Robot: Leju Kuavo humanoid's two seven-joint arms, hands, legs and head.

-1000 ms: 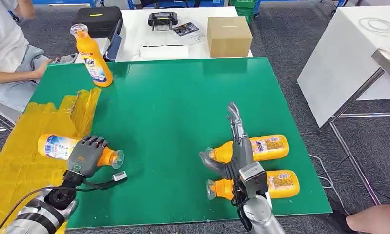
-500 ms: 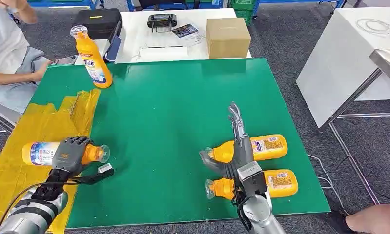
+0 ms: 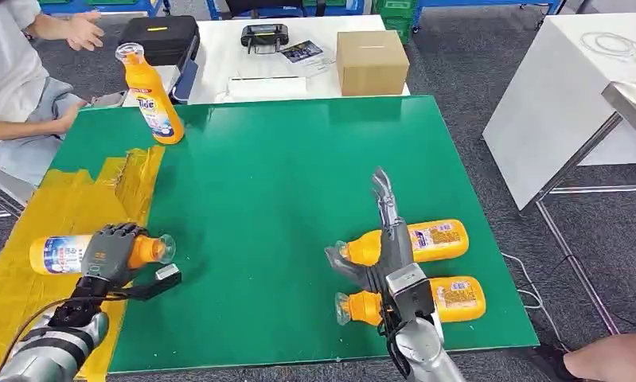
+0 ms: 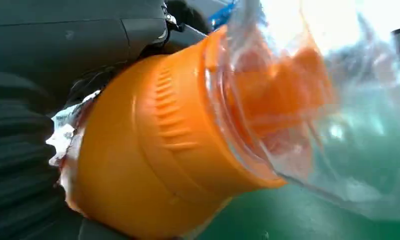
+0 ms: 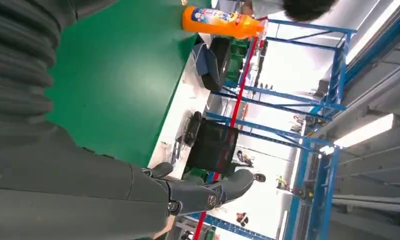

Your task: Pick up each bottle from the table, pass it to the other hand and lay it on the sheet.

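As left hand (image 3: 107, 251) shifted, bottle (image 3: 60, 253) over sheet (image 3: 28, 231)

A person in a white shirt (image 3: 8, 60) is sitting at the far left corner of the green table (image 3: 298, 159), one hand (image 3: 85, 30) lifting in the air. Behind the green table, a white table (image 3: 219, 56) is carrying a black case (image 3: 157, 33), a cardboard box (image 3: 371, 61), a small black device (image 3: 265, 34), a leaflet (image 3: 302, 51) and a flat white box (image 3: 267, 85). Another white table (image 3: 561, 95) is standing to the right on grey carpet (image 3: 474, 72). A second person's bare leg is showing at the near right corner.
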